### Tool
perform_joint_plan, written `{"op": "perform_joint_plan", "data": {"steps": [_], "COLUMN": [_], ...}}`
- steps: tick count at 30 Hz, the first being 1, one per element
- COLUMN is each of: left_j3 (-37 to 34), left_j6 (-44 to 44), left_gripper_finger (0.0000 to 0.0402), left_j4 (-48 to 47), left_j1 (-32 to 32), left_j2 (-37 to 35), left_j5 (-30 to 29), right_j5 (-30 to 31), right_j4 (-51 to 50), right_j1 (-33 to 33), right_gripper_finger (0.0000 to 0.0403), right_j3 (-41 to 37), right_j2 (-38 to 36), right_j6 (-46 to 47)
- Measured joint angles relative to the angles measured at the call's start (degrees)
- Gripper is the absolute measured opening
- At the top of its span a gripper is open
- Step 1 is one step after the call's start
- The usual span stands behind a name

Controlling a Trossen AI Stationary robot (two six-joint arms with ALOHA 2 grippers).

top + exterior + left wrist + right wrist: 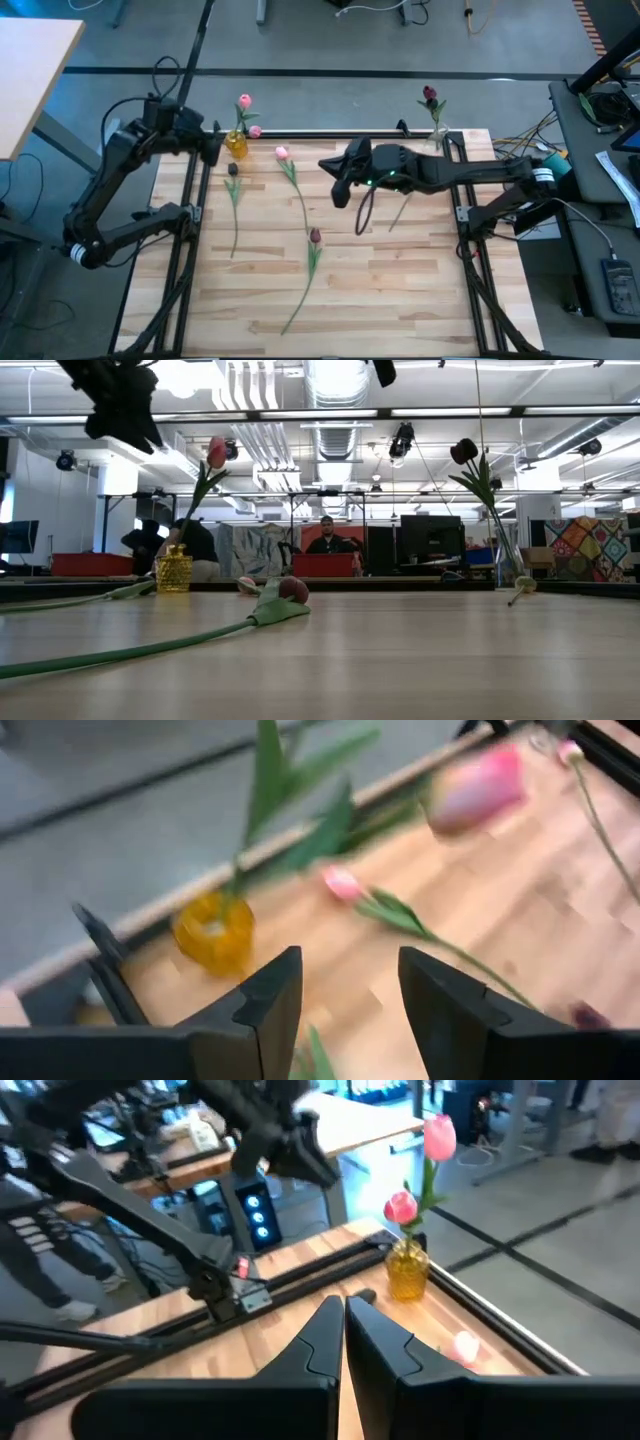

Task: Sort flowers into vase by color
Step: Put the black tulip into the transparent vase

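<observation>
Left gripper: I had my left gripper [350, 1010] up beside the yellow vase [236, 146] at the table's far left corner, fingers spread and holding nothing.
Right gripper: my right gripper [343, 1342] hung over the middle of the table [400, 290], fingers pressed together, empty.
Yellow vase: it stood upright with two pink tulips [245, 102] in it.
Clear vase: I saw a clear vase [508, 565] at the far right corner with one dark maroon tulip [430, 96] standing in it.
Loose flowers: a pink tulip [282, 153] lay flat near the yellow vase; a dark tulip [233, 170] lay at the left side; another dark tulip [315, 236] lay near mid-table.
Extra stem: a stem [405, 208] lay under my right arm, but I could not tell its head colour.
Background: people sat at desks beyond the table.
</observation>
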Motion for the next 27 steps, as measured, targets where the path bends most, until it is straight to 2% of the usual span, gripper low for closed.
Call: {"op": "perform_joint_plan", "data": {"steps": [5,11,17,22,27], "left_j3": [-0.85,-2.75,-8.91,-16.49,-23.13], "left_j6": [-9.01,-23.85,-39.32,-49.15,-53.08], "left_gripper_finger": [0.013,0.0115,0.0114,0.0114,0.0114], "left_j4": [-4.92,-5.45,-4.97,-4.61,-0.71], "left_j1": [-6.31,-16.82,-26.51,-28.17,-28.0], "left_j2": [-2.66,-2.04,-0.18,-0.58,0.33], "left_j5": [-0.46,-6.95,-12.88,-13.1,-12.97], "right_j5": [-3.17,-8.55,-13.41,-16.97,-17.38], "right_j4": [-6.0,-11.6,-12.96,-13.91,-14.01], "right_j1": [-2.81,-6.96,-10.17,-11.19,-11.18], "right_gripper_finger": [0.0009,0.0009,0.0009,0.0009,0.0009], "right_j3": [0.0,0.0,-0.02,-0.04,-0.04], "right_j2": [-2.94,-5.81,-7.29,-7.45,-7.41], "right_j6": [-2.59,-4.16,-6.23,-6.43,-7.72]}}
